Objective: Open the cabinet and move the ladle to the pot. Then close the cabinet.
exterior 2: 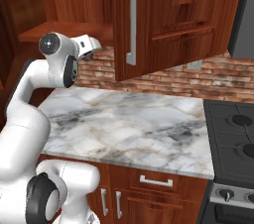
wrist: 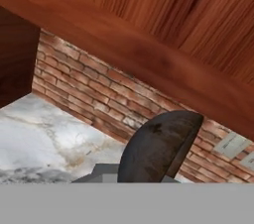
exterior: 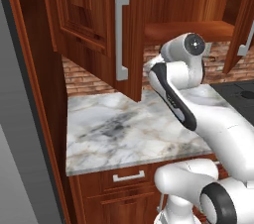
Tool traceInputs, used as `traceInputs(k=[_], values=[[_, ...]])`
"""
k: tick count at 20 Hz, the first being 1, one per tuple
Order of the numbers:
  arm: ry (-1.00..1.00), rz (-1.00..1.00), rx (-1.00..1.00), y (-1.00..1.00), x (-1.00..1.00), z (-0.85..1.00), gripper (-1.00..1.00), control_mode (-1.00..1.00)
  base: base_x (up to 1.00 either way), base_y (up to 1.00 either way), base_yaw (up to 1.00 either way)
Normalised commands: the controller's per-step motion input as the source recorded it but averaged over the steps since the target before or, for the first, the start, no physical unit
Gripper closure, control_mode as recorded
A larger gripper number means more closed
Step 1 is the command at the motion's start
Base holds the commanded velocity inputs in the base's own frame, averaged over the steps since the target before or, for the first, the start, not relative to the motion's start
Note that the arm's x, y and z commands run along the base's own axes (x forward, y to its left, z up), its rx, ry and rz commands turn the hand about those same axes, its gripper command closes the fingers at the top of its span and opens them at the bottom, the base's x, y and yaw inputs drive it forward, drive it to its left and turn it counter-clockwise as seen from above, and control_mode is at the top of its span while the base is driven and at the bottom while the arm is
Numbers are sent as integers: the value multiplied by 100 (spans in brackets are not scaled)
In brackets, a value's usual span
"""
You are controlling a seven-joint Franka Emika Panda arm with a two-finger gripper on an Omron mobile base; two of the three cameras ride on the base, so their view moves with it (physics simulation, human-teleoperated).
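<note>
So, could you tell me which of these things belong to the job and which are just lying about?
For the job: cabinet, doors open; ladle, close before the hand camera.
Lying about: marble counter; stove; brick wall; base drawer.

The marble surface [exterior: 124,129] meets the brick wall at twelve o'clock. At three o'clock lies the stove [exterior 2: 233,139]. The cabinet's shelf [exterior: 188,30] hangs above.
</note>
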Motion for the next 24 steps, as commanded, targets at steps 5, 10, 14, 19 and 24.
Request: traceInputs(k=[5,10,14,19,24], values=[[4,8,-6,-1,-72,0,100,-100,0,0,0],[3,6,-7,0,-80,0,100,-100,0,0,0],[5,5,-9,0,-88,0,100,-100,0,0,0],[5,4,-8,0,-94,0,100,-100,0,0,0],[5,3,-7,0,-86,0,100,-100,0,0,0]])
